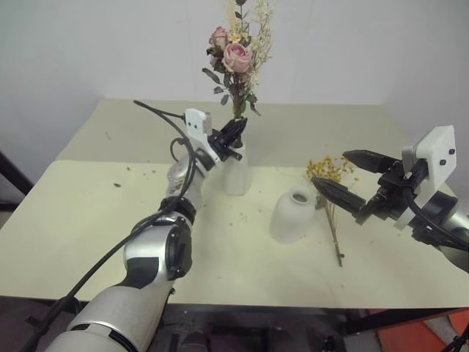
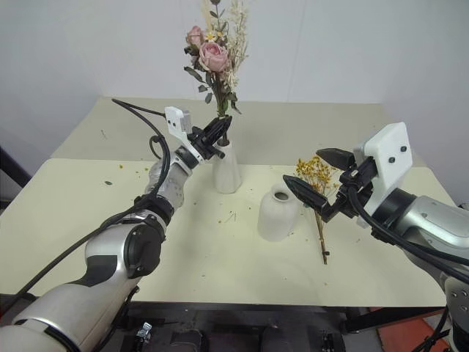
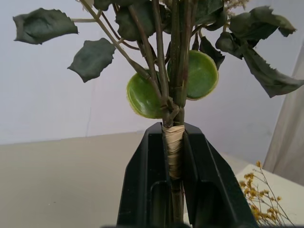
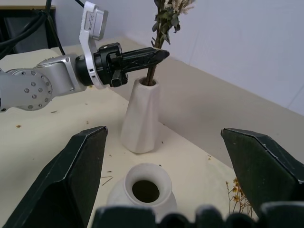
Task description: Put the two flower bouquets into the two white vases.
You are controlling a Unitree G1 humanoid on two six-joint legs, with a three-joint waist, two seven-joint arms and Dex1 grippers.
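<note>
Left gripper (image 1: 236,130) is clamped on the stems of the rose bouquet (image 1: 236,55), fingers closed at the raffia binding (image 3: 173,142) just under the round green leaves; the pink roses, cream sprigs and dark leaves rise straight above it. Directly below the gripper stands the tall vase (image 1: 236,170), upright on the cream table (image 1: 88,213), and the stems' lower ends pass into its mouth. To the right of that hand and nearer the robot sits the squat vase (image 1: 294,215), upright, mouth unfilled, apart from the tall one. Just beyond it on the right, the yellow bouquet (image 1: 331,192) lies flat on the table, blossoms toward the far side, brown stems pointing back toward the robot. Right gripper (image 1: 346,178) hangs above the yellow blossoms with fingers spread wide, holding nothing; the squat vase lies between and below its fingers in the right wrist view.
</note>
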